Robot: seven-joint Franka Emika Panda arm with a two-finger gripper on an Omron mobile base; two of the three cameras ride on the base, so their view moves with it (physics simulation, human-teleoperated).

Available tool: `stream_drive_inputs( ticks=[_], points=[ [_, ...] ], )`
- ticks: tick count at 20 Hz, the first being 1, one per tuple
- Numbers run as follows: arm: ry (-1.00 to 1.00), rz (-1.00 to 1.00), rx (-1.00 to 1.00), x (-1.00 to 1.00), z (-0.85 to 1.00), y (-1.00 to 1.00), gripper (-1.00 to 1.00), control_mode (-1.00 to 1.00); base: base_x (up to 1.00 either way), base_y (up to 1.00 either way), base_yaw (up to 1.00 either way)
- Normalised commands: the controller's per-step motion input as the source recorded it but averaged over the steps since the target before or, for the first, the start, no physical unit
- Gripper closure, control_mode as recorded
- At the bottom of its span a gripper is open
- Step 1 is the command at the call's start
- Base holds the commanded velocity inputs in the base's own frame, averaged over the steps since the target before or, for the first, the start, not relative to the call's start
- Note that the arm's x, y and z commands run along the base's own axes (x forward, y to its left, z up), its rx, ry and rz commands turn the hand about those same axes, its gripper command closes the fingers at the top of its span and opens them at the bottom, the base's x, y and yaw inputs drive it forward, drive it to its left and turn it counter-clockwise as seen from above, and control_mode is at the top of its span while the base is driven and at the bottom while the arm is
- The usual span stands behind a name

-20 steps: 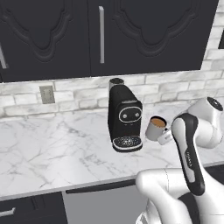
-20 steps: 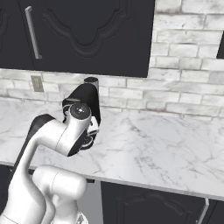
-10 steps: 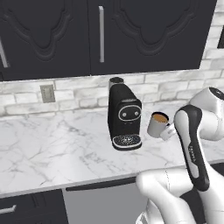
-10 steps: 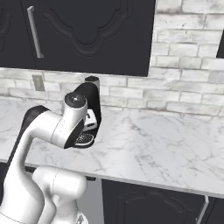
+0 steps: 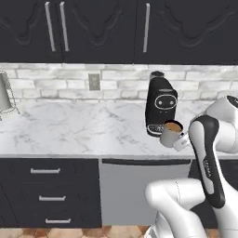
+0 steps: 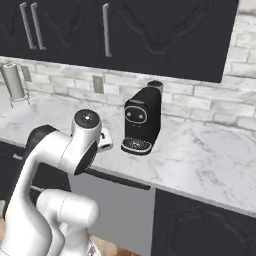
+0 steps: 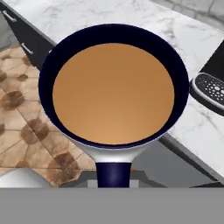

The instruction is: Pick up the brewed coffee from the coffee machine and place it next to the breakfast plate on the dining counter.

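The brewed coffee (image 5: 171, 133), a small grey mug with brown liquid at its top, hangs just in front of and right of the coffee machine (image 5: 161, 109), off its round drip tray. My gripper (image 5: 180, 140) is shut on the mug from the right side. In the hand view the mug (image 7: 113, 92) sits close and upright over the counter's front edge, with its dark blue handle at its near side between my fingers and the drip tray (image 7: 211, 89) to the right. The black machine (image 6: 142, 120) also stands beyond my arm. The breakfast plate and dining counter are out of view.
The marble wall counter (image 5: 79, 128) runs left to a paper towel holder (image 5: 3, 95). Dark upper cabinets (image 5: 97, 28) hang above, dark drawers (image 5: 46, 197) and a grey appliance panel (image 5: 128, 186) sit below. Tiled floor (image 7: 22, 113) lies under the mug's near side.
The whole picture has shifted and widened: the base has backed away from the counter. The mug has come off the drip tray with the gripper, toward the counter's front edge.
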Motion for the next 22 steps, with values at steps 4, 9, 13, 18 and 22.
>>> stream_drive_inputs(
  ticks=[4, 9, 13, 18, 22],
  points=[
    [0.00, 0.00, 0.00, 0.00, 0.00, 0.00, 1.00, 1.00, -0.12, 0.29, 0.89],
    [0.00, 0.00, 0.00, 0.00, 0.00, 0.00, 1.00, 1.00, -0.07, 0.02, 0.99],
    [0.00, 0.00, 0.00, 0.00, 0.00, 0.00, 1.00, 1.00, -0.04, 0.00, 0.98],
    [0.00, 0.00, 0.00, 0.00, 0.00, 0.00, 1.00, 1.00, 0.00, 0.00, 0.95],
    [0.00, 0.00, 0.00, 0.00, 0.00, 0.00, 1.00, 1.00, 0.06, -0.02, 0.91]
  ],
)
